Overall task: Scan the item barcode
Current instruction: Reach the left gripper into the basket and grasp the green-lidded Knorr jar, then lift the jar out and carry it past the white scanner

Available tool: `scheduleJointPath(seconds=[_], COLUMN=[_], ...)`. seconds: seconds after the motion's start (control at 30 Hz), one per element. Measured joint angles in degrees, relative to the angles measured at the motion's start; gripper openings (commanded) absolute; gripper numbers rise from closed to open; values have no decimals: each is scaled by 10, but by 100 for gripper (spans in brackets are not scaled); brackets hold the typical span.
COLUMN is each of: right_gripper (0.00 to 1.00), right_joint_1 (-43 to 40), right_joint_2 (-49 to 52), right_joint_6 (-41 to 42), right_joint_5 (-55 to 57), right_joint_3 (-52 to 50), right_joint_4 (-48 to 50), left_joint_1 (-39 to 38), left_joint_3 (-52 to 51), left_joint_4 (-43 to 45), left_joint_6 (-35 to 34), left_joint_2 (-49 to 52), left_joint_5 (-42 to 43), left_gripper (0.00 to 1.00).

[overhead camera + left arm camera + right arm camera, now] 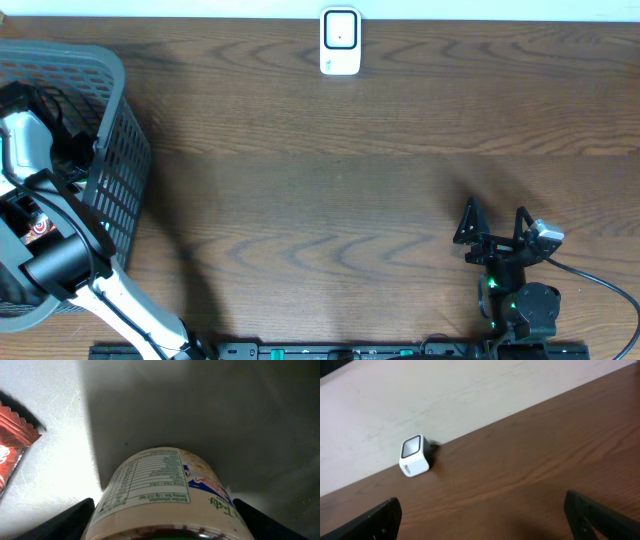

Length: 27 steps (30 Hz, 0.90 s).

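Note:
The item is a round jar [160, 485] with a cream label, a nutrition table and a dark rim. It stands on the pale floor of the basket [120, 170]. My left gripper [162, 507] reaches down into that basket, open, with a black finger close on each side of the jar's wide body. The barcode does not show. The white scanner [340, 42] stands at the table's far edge, also seen as a small cube [415, 456] in the right wrist view. My right gripper [493, 222] hovers open over bare wood at the front right, holding nothing.
A red snack wrapper [12, 455] lies left of the jar inside the basket. The grey basket's slatted wall rises round my left arm [55, 260]. Brown table [330, 200] stretches between basket, scanner and right arm.

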Motion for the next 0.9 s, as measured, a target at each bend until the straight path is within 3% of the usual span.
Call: scheduleJointPath(seconds=[0.1,0.27,0.5,0.7,0.9], right_gripper=[99,99,99,99,99], right_joint_1=[0,0,0,0,0], right_joint_2=[0,0,0,0,0], right_joint_6=[0,0,0,0,0], right_joint_5=[0,0,0,0,0], right_joint_3=[0,0,0,0,0], right_joint_4=[0,0,0,0,0], left_joint_1=[0,0,0,0,1], left_joint_3=[0,0,23,146,250], left_joint_4=[0,-4,-69,-149,-167], left_joint_6=[0,2,2,2,2], left_joint_2=[0,0,2,-3,-94], left_joint_5=[0,0,0,7,102], left_gripper=[66,61,61,63,67])
